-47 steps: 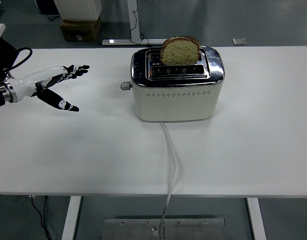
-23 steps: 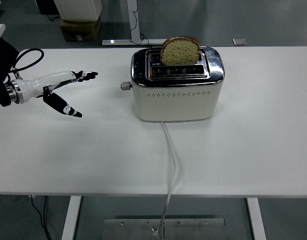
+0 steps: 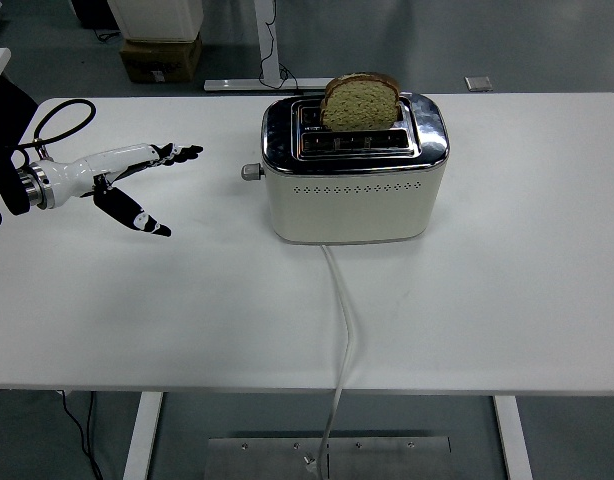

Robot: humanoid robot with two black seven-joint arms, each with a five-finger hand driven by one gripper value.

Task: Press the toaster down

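A cream toaster (image 3: 353, 190) with a chrome top stands on the white table (image 3: 487, 300), a little right of centre. A slice of brown bread (image 3: 359, 101) sticks up out of its far slot. Its lever knob (image 3: 250, 171) juts from the left end and sits high. My left hand (image 3: 167, 188) hovers to the left of the toaster, fingers spread and pointing toward the knob, thumb hanging lower. It holds nothing and stays well short of the knob. The right arm is out of view.
A white power cord (image 3: 341, 320) runs from the toaster's front over the table's near edge. A cardboard box (image 3: 159, 57) and a desk frame stand on the floor behind the table.
My left hand has moved right, toward the toaster's lever knob, with its fingers still spread. The toaster and the bread have not moved.
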